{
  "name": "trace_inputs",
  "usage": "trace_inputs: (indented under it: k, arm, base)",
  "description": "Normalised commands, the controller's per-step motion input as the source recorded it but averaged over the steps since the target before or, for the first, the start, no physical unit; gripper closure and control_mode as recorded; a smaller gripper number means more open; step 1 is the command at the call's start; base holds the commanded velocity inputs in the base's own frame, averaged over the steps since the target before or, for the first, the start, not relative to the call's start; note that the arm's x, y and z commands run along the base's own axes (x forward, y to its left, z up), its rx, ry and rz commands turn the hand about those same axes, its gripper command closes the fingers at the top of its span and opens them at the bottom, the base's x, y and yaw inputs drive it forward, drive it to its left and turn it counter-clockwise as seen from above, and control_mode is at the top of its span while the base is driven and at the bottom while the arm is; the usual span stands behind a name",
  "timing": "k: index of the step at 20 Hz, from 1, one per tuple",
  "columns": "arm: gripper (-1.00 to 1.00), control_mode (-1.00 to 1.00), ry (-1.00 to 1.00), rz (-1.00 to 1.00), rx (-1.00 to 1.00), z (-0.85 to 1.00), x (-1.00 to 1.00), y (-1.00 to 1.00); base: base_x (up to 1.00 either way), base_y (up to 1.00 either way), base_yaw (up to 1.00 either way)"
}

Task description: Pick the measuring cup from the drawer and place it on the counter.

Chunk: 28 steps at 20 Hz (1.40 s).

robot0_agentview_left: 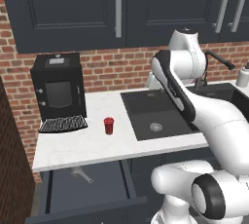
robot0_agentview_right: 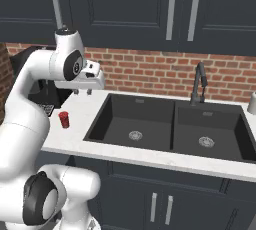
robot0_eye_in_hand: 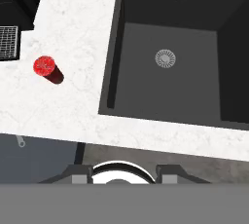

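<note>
The drawer (robot0_agentview_left: 104, 186) stands pulled out below the counter (robot0_agentview_left: 82, 145) at the lower left. In it lies the grey measuring cup (robot0_agentview_left: 78, 172), bowl under the counter's edge, thin handle pointing forward and right. In the hand view just the tip of the measuring cup's handle (robot0_eye_in_hand: 20, 141) shows in the drawer (robot0_eye_in_hand: 44, 157). My gripper (robot0_agentview_right: 82, 92) hangs open and empty, high above the counter (robot0_agentview_right: 75, 136), near the sink's left rim. Its fingertips (robot0_eye_in_hand: 80, 173) stand wide apart, pointing down.
A small red cup (robot0_agentview_left: 108, 125) stands on the counter between a black coffee machine (robot0_agentview_left: 58, 89) and the black double sink (robot0_agentview_left: 155, 116). A faucet (robot0_agentview_right: 199, 81) rises behind the sink. Dark upper cabinets (robot0_agentview_left: 73, 9) hang overhead. A brick wall (robot0_agentview_left: 14, 179) bounds the left side.
</note>
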Motion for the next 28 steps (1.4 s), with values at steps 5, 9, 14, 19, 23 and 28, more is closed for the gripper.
trace_inputs:
  k: [5,9,14,19,23,28]
  arm:
    - [-1.00,-1.00,0.00,0.00,-0.02,-0.11,-0.13,0.49]
    - [-1.00,-1.00,0.00,0.00,-0.08,-0.40,-0.28,1.00]
    - [-1.00,-1.00,0.00,0.00,-0.01,-0.37,-0.26,1.00]
    - [-1.00,-1.00,0.00,0.00,0.02,-0.43,-0.31,0.93]
    - [-1.00,-1.00,0.09,0.00,0.05,-0.33,-0.46,0.59]
    - [-1.00,-1.00,0.11,0.00,0.07,-0.49,-0.52,0.39]
  base:
    - [0.00,0.00,0.00]
    - [0.00,0.00,0.00]
    - [0.00,0.00,0.00]
    - [0.00,0.00,0.00]
    - [0.00,0.00,0.00]
    - [0.00,0.00,0.00]
